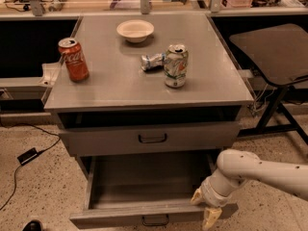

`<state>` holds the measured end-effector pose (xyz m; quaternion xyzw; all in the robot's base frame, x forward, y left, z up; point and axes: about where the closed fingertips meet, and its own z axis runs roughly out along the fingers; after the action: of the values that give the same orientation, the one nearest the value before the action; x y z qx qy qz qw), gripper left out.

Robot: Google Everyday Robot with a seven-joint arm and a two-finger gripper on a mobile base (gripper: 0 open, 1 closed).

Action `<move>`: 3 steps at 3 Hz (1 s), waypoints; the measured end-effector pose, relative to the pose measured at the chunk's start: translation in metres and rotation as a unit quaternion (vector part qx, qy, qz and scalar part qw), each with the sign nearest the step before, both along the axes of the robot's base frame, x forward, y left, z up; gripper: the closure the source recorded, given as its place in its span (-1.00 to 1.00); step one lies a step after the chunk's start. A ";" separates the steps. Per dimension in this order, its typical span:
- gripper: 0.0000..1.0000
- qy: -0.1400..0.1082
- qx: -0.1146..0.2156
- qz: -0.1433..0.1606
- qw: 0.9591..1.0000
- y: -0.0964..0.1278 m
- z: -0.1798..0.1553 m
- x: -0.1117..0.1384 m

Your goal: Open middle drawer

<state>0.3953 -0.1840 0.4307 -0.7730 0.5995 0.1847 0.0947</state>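
Note:
The middle drawer is a grey metal drawer with a small dark loop handle. It stands pulled far out below the top drawer, and its inside looks empty. My gripper is at the right end of the drawer's front panel. One yellowish finger is inside the drawer and the other is in front of the panel. The fingers stand apart, wider than the panel. The lowest drawer is hidden below.
The taller top drawer has a similar handle. On the cabinet top stand a red cola can, a white bowl, a green-white can and a crushed can. A dark table stands at the right.

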 end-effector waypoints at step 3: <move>-0.68 0.024 0.005 -0.028 0.999 -0.003 -0.024 -0.017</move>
<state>0.3787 -0.1871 0.4070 -0.7508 0.6222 0.2030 0.0894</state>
